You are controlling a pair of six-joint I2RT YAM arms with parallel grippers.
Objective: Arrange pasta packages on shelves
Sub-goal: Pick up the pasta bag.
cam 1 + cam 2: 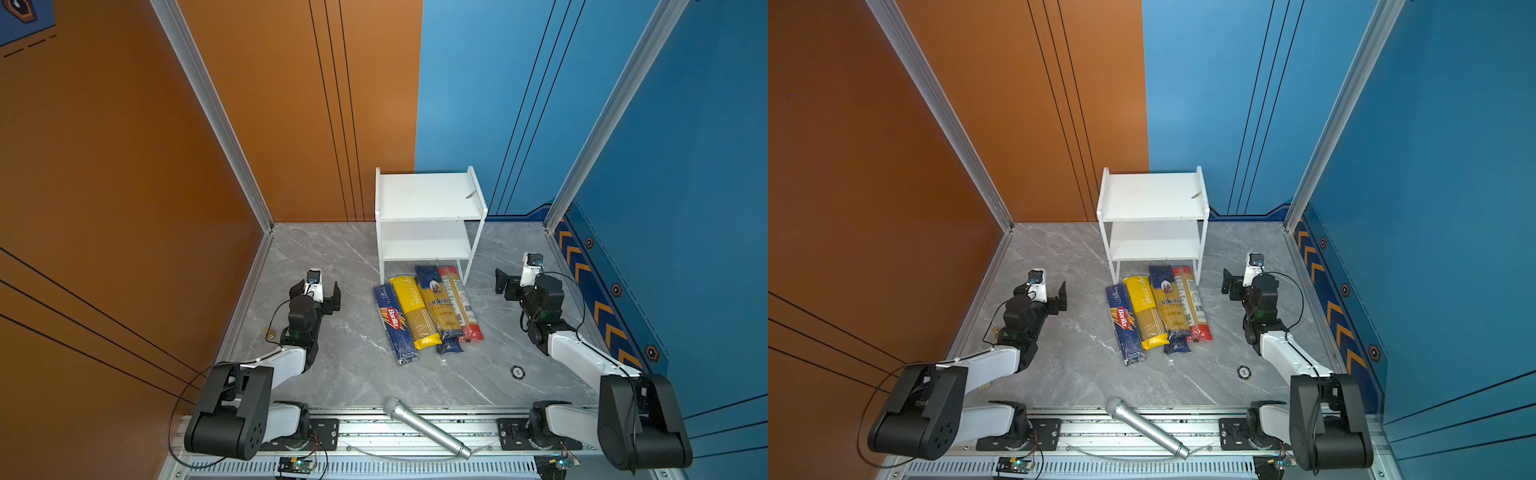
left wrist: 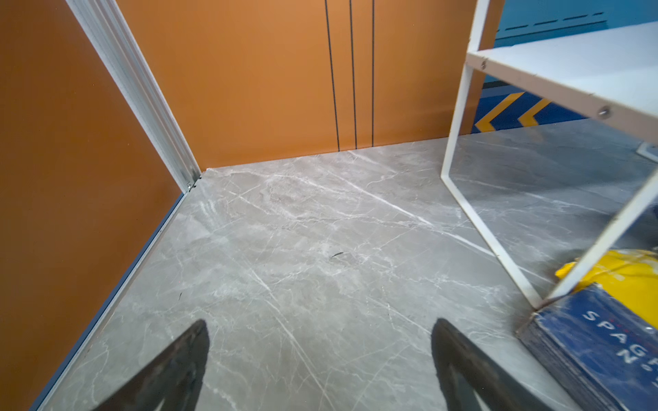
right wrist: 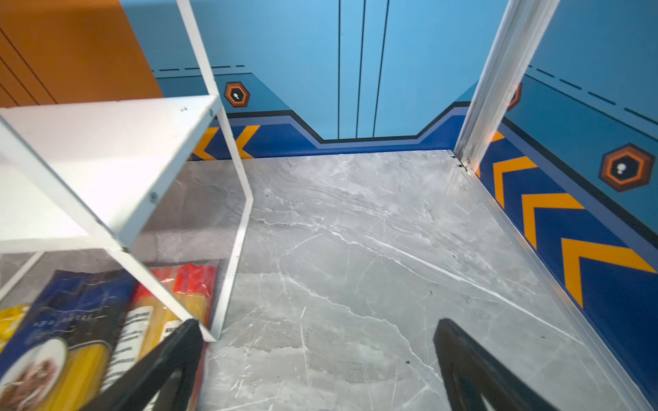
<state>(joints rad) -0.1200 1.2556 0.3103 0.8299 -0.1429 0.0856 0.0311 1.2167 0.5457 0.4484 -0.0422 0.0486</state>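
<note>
Overall, the shelves (image 1: 428, 195) stand at the back middle of the grey marbled surface (image 1: 353, 270): a white rack of 2 flat, bare boards on thin legs.

Left of the shelves and nearer the robot's base, the left arm is folded, its elbow raised near the base and its forearm reaching forward. The left end effector (image 1: 316, 291) hangs low over bare surface with its dark fingers (image 2: 185, 352) well apart and holding nothing.

Before the shelves, 5 long, narrow plastic bags lie flat and packed side by side, long axes running from the shelves toward the robot's base and leaning slightly leftward at their far ends.
- The dark blue Barilla bag (image 1: 395, 322) has its far end just beside the shelves' left front leg.
- The yellow bag (image 1: 415, 311) touches it.
- The blue-and-yellow ankara bag (image 1: 438, 301) reaches under the lower board.
- Only the near end of a second ankara bag (image 1: 450, 345) shows beneath the other bags.
- The red-and-clear bag (image 1: 463, 307) also reaches under that board.

Right of the shelves, the right arm mirrors that fold. The right end effector (image 1: 517, 278) has its jaws spread wide, empty, above the surface.

Well in front of the shelves lies a silver microphone (image 1: 428, 428), tilted across the base rail.
</note>
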